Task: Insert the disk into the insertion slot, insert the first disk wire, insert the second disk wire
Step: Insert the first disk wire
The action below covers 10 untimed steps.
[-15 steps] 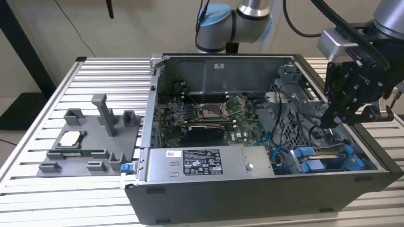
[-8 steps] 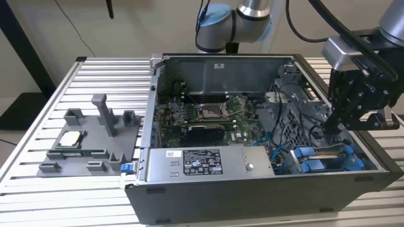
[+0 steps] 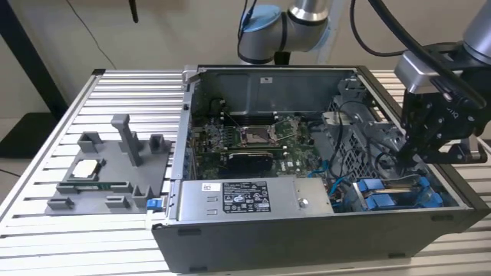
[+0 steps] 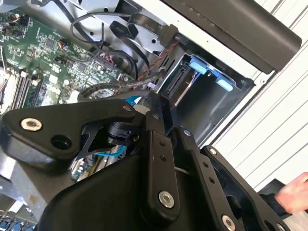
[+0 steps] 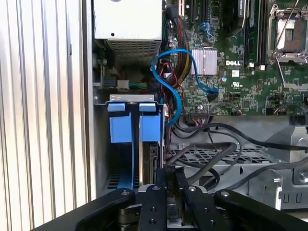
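Open computer case (image 3: 307, 241) on ribbed aluminium table (image 3: 130, 98), beige wall (image 3: 176, 34) behind, jaws nearly shut beside blue-framed disk (image 3: 399, 192)

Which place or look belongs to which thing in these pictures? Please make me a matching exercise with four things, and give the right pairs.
Things:
1 gripper
2 power-supply box
3 grey fixture plate
4 blue cable

Place or look:
a on the table, outside the computer case
b at the blue carrier frames
c silver, with a label
d curved beside the motherboard

Pairs: 1-b, 2-c, 3-a, 4-d
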{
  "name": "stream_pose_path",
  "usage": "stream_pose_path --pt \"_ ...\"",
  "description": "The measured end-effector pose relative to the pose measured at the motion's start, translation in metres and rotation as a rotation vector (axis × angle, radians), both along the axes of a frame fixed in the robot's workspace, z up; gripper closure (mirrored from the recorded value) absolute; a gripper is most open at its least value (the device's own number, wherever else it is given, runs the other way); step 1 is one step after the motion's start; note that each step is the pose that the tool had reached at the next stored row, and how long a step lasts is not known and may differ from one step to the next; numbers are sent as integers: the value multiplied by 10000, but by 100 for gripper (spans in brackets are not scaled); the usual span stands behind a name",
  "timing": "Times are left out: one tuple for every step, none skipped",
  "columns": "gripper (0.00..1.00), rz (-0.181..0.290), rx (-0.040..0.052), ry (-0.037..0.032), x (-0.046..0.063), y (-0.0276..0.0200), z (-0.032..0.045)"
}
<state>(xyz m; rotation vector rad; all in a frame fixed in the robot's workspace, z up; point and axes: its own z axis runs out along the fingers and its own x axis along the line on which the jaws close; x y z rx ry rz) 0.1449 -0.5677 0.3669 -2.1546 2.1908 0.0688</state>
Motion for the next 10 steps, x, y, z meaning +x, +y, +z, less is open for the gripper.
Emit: stream_pose_path --pt "81 0 -2 0 10 0 -10" --pt "81 0 -5 0 20 0 -19" --pt "81 0 -9 0 30 0 -27" --pt "81 1 -13 0 42 -1 -35" --pt "81 0 -16 0 53 -3 -44" --pt "81 0 -20 0 62 -5 -52" --pt "81 0 -23 1 71 -8 -62" --pt "81 0 -26 1 78 -10 -71" --pt "81 0 -31 1 85 -13 -80" --pt "81 0 -36 1 93 -15 -89"
